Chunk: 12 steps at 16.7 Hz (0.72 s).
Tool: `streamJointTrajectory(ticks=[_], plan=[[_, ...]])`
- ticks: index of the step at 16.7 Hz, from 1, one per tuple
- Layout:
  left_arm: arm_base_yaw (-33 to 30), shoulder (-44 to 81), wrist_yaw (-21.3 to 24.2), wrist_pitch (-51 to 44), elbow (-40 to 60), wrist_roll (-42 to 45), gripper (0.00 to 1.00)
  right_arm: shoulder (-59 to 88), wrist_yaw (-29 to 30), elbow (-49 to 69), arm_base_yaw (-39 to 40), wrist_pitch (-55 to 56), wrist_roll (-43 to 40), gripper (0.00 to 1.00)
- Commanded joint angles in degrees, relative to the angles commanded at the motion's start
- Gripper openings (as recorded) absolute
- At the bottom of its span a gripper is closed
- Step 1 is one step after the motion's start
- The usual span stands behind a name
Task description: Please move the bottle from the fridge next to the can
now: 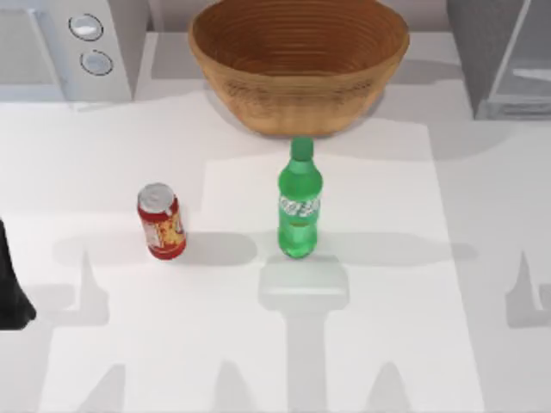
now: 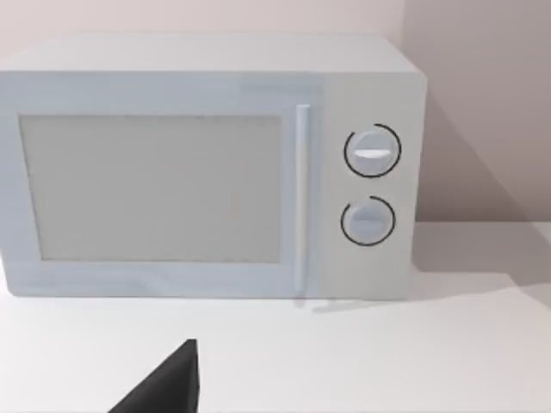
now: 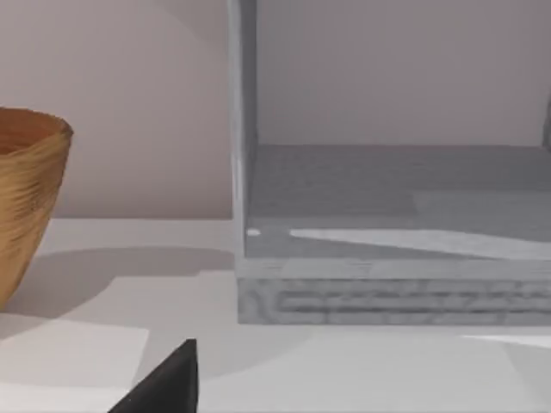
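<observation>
The green bottle (image 1: 300, 203) stands upright on the white table near its middle, in front of the basket. The red can (image 1: 161, 221) with a silver top stands upright to the bottle's left, about a can's height of bare table between them. The grey fridge (image 1: 499, 60) sits at the back right corner; the right wrist view looks into its open grey compartment (image 3: 387, 206), which holds nothing. A dark part of my left gripper (image 2: 164, 387) shows in the left wrist view, and my left arm (image 1: 10, 288) rests at the table's left edge. My right gripper (image 3: 168, 383) faces the fridge.
A woven wicker basket (image 1: 298, 64) stands at the back middle, just behind the bottle, and its side (image 3: 26, 198) shows in the right wrist view. A white microwave (image 1: 65, 47) with two round knobs (image 2: 370, 185) fills the back left corner.
</observation>
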Motion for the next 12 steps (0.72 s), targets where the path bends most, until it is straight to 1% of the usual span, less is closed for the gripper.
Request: streamJointTrajectory(ticks=[3, 6, 9, 12], plan=[[0.0, 0.0, 0.0, 0.0, 0.0, 0.0, 1.0, 0.2, 0.1, 0.2, 0.2, 0.0, 0.0, 1.0], [0.0, 0.0, 0.0, 0.0, 0.0, 0.0, 1.0, -2.8, 0.2, 2.6, 0.0, -3.7, -0.1, 1.0], [0.0, 0.0, 0.0, 0.0, 0.0, 0.0, 1.0, -8.8, 0.3, 7.6, -0.1, -13.0, -0.3, 1.0], [0.0, 0.0, 0.0, 0.0, 0.0, 0.0, 1.0, -16.3, 0.1, 13.7, 0.0, -27.0, -0.4, 1.0]])
